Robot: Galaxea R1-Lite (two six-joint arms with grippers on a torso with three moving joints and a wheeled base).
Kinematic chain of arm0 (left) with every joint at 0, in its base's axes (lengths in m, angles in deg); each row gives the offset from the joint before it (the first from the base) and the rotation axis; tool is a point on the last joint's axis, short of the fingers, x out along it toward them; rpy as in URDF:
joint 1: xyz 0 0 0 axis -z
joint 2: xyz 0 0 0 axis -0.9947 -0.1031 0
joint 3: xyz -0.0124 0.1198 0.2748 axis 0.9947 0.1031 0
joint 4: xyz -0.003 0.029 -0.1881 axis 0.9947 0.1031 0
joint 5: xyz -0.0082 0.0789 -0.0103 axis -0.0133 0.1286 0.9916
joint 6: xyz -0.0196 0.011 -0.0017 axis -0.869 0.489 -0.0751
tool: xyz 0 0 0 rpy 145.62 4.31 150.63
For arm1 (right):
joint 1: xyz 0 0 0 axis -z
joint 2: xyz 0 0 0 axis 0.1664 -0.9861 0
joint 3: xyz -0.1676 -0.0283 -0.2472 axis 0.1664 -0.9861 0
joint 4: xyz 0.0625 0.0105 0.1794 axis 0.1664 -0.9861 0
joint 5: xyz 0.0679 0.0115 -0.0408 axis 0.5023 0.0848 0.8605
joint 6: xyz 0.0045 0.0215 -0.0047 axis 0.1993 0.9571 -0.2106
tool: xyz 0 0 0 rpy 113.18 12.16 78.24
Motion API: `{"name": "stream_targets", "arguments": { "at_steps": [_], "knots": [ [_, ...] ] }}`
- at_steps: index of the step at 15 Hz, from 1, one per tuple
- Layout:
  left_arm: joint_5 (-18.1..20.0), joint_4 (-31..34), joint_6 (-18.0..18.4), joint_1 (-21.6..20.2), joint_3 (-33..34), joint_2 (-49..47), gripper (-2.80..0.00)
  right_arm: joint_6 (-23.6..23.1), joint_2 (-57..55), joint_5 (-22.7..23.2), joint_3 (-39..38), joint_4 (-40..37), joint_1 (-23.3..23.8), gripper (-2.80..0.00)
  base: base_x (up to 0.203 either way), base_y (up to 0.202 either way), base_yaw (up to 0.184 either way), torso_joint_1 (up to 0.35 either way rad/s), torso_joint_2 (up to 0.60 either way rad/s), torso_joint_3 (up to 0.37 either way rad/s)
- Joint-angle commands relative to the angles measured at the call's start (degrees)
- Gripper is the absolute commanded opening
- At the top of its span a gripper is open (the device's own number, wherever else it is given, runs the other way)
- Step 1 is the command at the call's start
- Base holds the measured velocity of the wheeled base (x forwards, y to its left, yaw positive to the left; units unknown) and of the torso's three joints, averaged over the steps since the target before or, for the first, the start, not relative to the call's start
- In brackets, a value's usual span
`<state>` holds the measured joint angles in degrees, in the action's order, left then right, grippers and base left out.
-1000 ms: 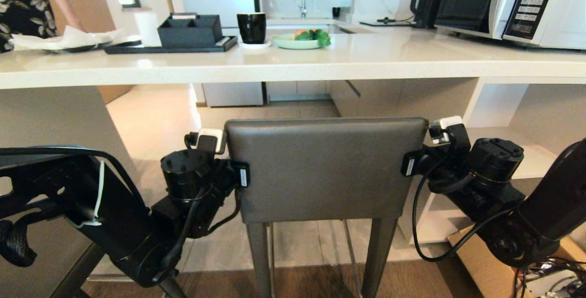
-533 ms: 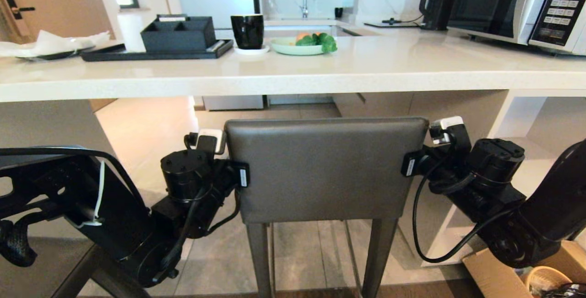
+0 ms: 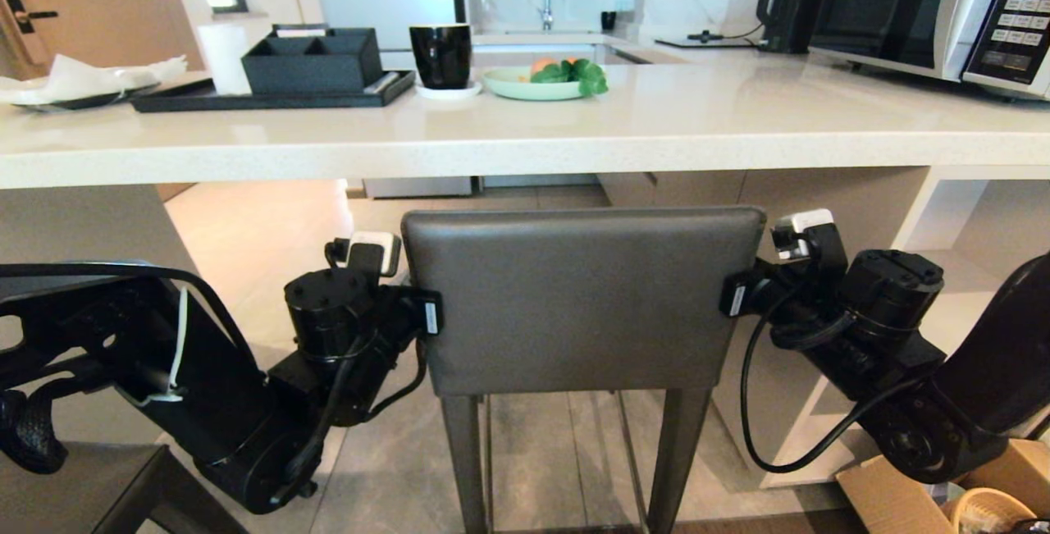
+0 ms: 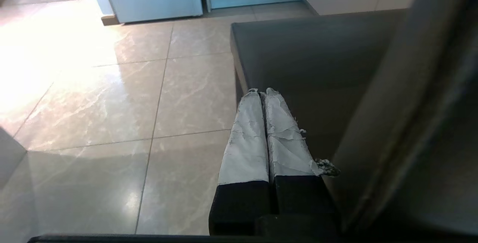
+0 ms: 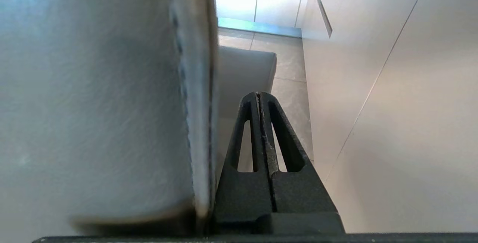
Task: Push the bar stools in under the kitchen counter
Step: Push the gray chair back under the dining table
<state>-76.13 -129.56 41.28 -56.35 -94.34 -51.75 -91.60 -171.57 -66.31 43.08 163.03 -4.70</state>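
Grey leather covered the stool point(image 3: 581, 300), which stood just in front of the white stone tabletop point(image 3: 525, 136), its backrest below the edge. The left claw point(image 4: 260, 93) and right claw point(image 5: 257, 94) (both fully closed, holding nothing) flanked the backrest's two sides.

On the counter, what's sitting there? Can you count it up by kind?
Microwave: 1
Kettle: 1
Black cup: 1
Green plate of food: 1
Black tray: 1
Black organiser box: 1
White roll: 1
Dark dish with white paper: 1
Total: 8
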Motion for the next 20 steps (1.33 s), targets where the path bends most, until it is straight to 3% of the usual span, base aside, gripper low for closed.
{"name": "stream_targets", "arguments": {
  "at_steps": [1, 4, 8, 11, 15, 18, 20],
  "knots": [
    [-2.26, -0.54, -0.20, -0.15, 0.98, 0.93, -2.80, 0.12, 0.76, 0.03, -1.42, 0.44, 0.21, -2.80, 0.000, 0.000, 0.000, 0.000, 0.00, 0.000],
    [-2.96, -3.46, -0.25, -1.61, 7.48, 2.75, -2.80, 2.74, 1.10, -0.13, -4.07, 2.36, 1.87, -2.80, 0.000, 0.000, 0.000, 0.000, 0.00, 0.000],
    [-3.96, -8.22, -1.58, -2.32, 19.58, 5.23, -2.80, 2.88, 5.39, -0.30, -11.24, 2.44, 4.02, -2.80, 0.000, 0.000, 0.000, 0.000, 0.00, 0.000],
    [-4.41, -8.45, -3.45, -2.09, 23.27, 13.35, -2.80, 3.03, 11.95, -2.49, -15.16, 2.44, 5.23, -2.80, 0.000, 0.000, 0.000, 0.000, 0.00, 0.000],
    [-6.18, -8.16, -1.80, -1.66, 26.93, 26.78, -2.80, 2.91, 27.10, -4.58, -23.26, 2.27, 5.29, -2.80, 0.000, 0.000, 0.000, 0.000, 0.00, 0.000],
    [-7.80, -0.72, 0.77, -1.65, 26.29, 40.98, -2.80, 2.02, 42.28, -7.04, -27.69, -3.55, 5.24, -2.80, 0.000, 0.000, 0.000, 0.000, 0.00, 0.000],
    [-8.68, 6.43, 1.65, -3.26, 25.28, 49.97, -2.80, 1.13, 55.30, -8.17, -28.81, -13.27, 5.20, -2.80, 0.000, 0.000, 0.000, 0.000, 0.00, 0.000]
  ]
}}
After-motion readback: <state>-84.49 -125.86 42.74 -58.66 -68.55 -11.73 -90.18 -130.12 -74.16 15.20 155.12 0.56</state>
